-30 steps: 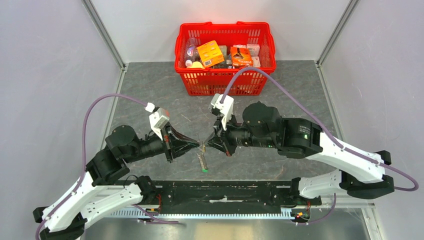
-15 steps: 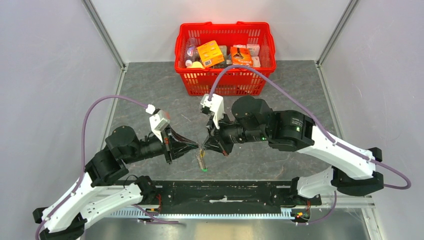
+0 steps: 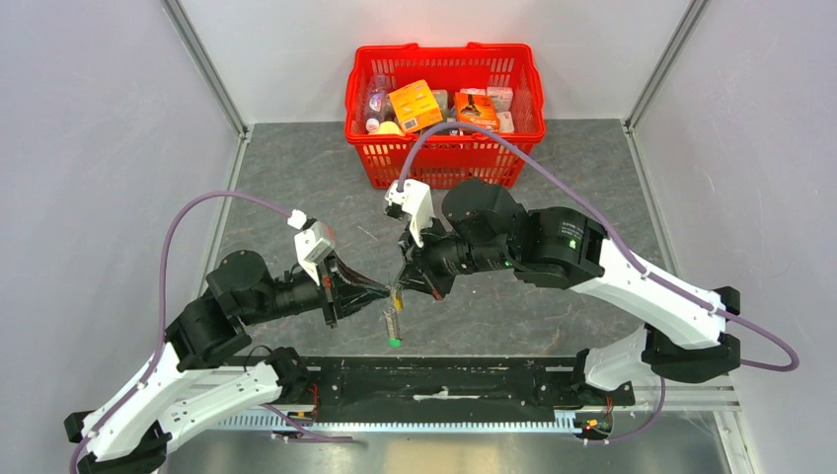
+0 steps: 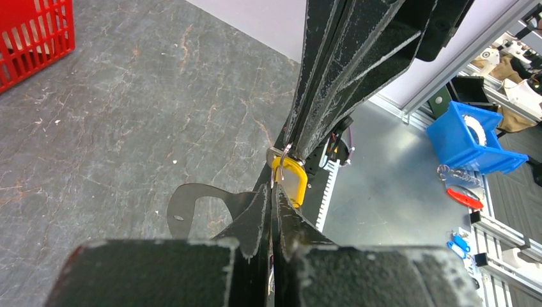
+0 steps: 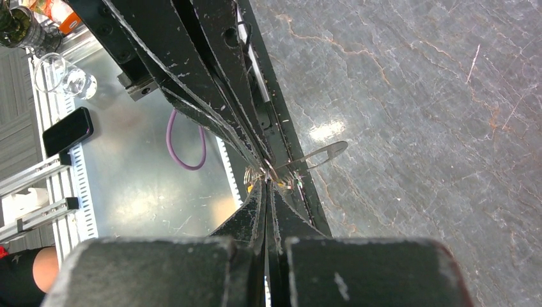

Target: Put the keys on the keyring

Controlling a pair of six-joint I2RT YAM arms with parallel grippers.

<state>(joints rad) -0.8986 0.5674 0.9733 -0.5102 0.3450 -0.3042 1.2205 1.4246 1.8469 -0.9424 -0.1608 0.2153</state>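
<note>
Two arms are bending inward over the grey stone-patterned table, the left arm lying low and the right arm angling in from just in front of the red basket. The left gripper and right gripper are meeting tip to tip, both pinched fully closed; which one is gripping what cannot be told. The keyring is dangling just below that junction, the green key showing at its bottom end. The yellow key is sitting right at the meeting fingertips.
</note>
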